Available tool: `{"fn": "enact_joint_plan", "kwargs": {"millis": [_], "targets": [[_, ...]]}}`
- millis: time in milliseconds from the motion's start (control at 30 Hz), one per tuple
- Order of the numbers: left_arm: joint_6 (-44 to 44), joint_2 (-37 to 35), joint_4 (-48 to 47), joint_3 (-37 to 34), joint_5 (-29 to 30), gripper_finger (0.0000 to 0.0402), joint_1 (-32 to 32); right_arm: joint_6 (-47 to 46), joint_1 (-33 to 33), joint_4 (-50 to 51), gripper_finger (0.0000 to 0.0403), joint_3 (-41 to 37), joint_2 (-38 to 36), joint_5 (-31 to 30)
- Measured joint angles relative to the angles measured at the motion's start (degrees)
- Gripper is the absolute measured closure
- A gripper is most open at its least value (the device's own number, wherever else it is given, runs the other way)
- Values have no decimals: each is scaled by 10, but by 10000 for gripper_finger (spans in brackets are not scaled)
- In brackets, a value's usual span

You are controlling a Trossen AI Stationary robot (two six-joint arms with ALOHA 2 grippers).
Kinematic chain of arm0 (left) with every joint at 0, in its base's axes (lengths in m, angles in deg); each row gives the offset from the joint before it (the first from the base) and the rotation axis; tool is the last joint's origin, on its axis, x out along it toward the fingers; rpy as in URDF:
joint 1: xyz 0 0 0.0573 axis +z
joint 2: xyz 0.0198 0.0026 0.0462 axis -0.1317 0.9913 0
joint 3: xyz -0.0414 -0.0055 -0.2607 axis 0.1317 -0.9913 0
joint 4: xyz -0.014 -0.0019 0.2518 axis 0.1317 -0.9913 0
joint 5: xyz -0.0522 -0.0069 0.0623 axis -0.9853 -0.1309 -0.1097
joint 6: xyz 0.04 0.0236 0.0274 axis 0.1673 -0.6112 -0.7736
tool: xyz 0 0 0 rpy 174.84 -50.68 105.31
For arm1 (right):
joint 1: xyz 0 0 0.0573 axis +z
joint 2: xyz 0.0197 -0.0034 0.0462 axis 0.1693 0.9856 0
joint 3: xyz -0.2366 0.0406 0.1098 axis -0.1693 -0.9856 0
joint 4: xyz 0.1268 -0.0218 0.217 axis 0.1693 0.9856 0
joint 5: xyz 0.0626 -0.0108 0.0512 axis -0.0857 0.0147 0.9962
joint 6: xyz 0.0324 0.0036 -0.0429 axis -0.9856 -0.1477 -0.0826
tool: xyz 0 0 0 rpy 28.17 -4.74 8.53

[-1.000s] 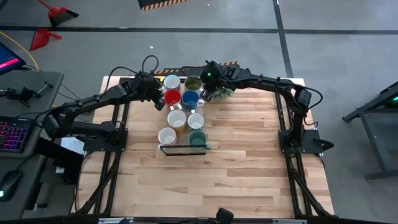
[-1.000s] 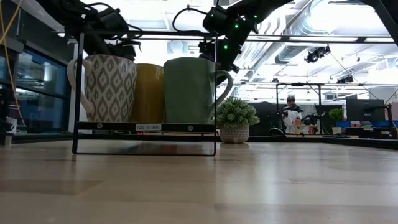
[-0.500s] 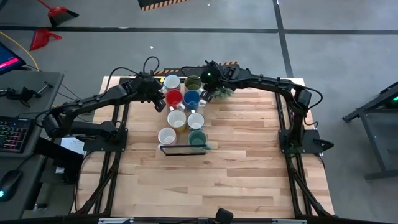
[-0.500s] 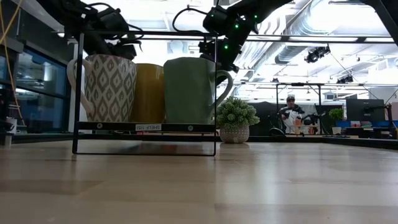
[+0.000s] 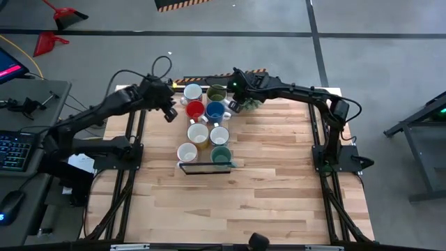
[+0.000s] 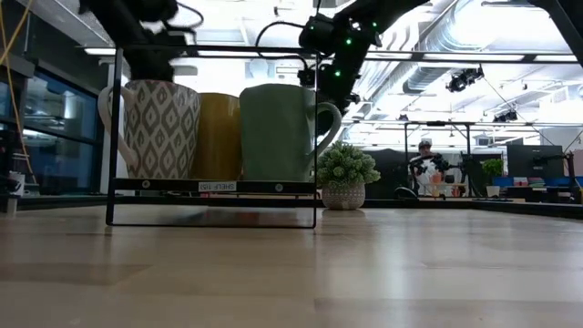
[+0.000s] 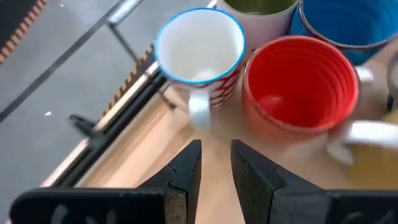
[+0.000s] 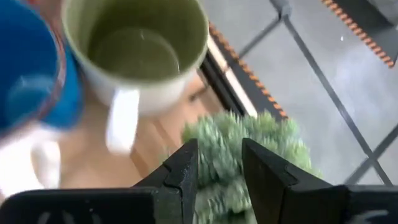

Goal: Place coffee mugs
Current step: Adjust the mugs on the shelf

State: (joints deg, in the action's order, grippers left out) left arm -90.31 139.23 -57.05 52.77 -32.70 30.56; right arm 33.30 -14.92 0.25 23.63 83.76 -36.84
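- Coffee mugs, eight in all, stood upright in two columns of four near the far middle of the wooden table point(image 5: 279, 181).
- Far row: a white mug with a blue rim point(image 5: 192, 92) and an olive green mug point(image 5: 217, 93).
- Second row: the red mug point(image 5: 194, 109) and the blue mug point(image 5: 214, 110), set just beside each other.
- Third row: a yellow mug with a white interior point(image 5: 198, 132) and a white mug point(image 5: 219, 134).
- Near row: a white patterned mug point(image 5: 187, 152) and the teal mug point(image 5: 221, 155), both just behind a thin black wire frame point(image 5: 206, 168).
- The left gripper point(image 5: 169, 111) hung over the table on the left side of the red mug, clear of it. Its fingers point(image 7: 186, 171) stood a narrow gap apart and held nothing.
- The right gripper point(image 5: 235, 105) hung on the right side of the olive green and blue mugs, above a small green potted plant point(image 6: 344, 175). Its fingers point(image 8: 183, 167) stood a narrow gap apart and held nothing.
- In the low view, the patterned mug, the yellow-sided mug and the teal mug stood side by side inside the frame, with the plant farther back, on their right in that view.
- A person point(image 6: 424, 169) stood in the room well beyond the table.
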Motion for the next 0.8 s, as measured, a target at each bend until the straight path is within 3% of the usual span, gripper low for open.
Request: {"fn": "enact_joint_plan", "kwargs": {"millis": [267, 433, 600, 800], "targets": [[25, -102, -186, 19, -17, 323, -31, -34, 36, 159, 300, 0, -52, 2], [93, -191, -198, -40, -52, 323, -85, -102, 96, 243, 300, -26, -108, -13], [147, -277, -164, -104, -43, 323, -138, -153, 147, 159, 300, -148, -204, -19], [154, -285, -158, -102, -39, 323, -176, -204, 159, -43, 300, -311, -283, 26]]}}
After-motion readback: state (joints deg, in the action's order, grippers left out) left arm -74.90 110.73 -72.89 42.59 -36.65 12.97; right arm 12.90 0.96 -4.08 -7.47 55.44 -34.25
